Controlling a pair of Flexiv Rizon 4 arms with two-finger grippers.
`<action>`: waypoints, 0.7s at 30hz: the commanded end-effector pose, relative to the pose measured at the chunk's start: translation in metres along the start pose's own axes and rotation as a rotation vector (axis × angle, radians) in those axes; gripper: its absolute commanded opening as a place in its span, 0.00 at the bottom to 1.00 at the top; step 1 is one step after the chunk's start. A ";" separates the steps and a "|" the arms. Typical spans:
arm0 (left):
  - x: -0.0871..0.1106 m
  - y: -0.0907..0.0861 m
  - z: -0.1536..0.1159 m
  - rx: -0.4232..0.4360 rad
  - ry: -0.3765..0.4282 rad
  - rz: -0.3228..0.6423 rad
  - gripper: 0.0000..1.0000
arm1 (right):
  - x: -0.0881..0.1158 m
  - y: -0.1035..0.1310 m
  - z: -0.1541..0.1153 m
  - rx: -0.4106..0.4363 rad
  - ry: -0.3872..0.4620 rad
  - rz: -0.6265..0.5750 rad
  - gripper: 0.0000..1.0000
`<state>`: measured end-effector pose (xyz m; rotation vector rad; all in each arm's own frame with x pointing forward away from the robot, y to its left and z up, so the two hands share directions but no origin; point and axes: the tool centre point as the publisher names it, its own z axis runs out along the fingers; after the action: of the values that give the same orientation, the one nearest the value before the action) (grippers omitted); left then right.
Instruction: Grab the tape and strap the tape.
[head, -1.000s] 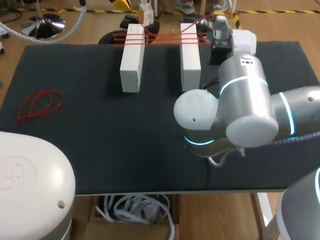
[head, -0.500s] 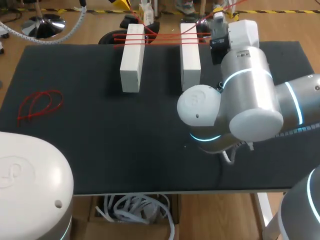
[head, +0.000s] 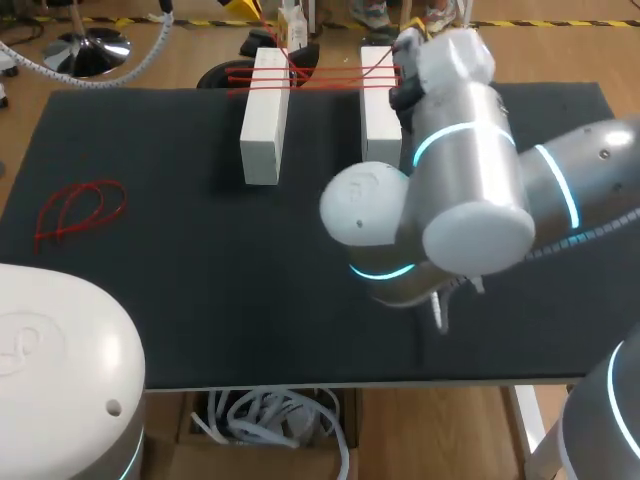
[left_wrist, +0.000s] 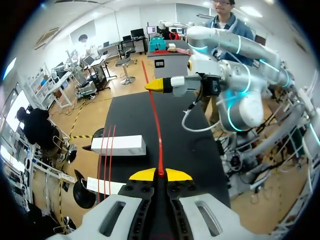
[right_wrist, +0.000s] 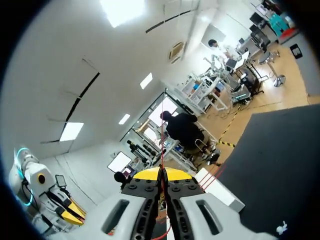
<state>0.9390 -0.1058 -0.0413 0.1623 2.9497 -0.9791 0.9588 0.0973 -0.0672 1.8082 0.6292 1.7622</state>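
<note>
Two white blocks (head: 264, 115) (head: 378, 110) lie side by side at the table's far side, with red tape (head: 315, 74) strung across their far ends. My right arm (head: 465, 170) hangs over the right block and its yellow fingertips show past it in the head view. In the left wrist view my left gripper (left_wrist: 160, 175) is shut on a red tape strand (left_wrist: 156, 125). The strand hangs slack to my right gripper (left_wrist: 159, 85), above the black table. In the right wrist view my right gripper (right_wrist: 161, 174) is shut on the same strand (right_wrist: 161, 145), with a white block (right_wrist: 220, 190) beyond it.
A loose bundle of red tape loops (head: 80, 208) lies at the left of the black mat (head: 200, 290). My left arm's white base (head: 60, 370) fills the near left corner.
My right arm has swung left and toward the far edge, now covering more of the right block. The blocks and the loose loops have not moved.
</note>
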 end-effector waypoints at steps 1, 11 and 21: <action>0.000 0.000 -0.001 -0.003 0.002 -0.001 0.00 | 0.016 0.008 -0.001 0.023 -0.082 -0.105 0.00; 0.000 0.000 -0.001 -0.003 0.002 -0.001 0.00 | 0.016 0.008 -0.001 0.023 -0.082 -0.105 0.00; 0.000 0.000 -0.001 -0.003 0.002 -0.001 0.00 | 0.026 0.000 -0.006 -0.018 -0.081 -0.356 0.00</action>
<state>0.9393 -0.1057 -0.0411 0.1629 2.9506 -0.9787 0.9577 0.1024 -0.0546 1.7258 0.8003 1.5301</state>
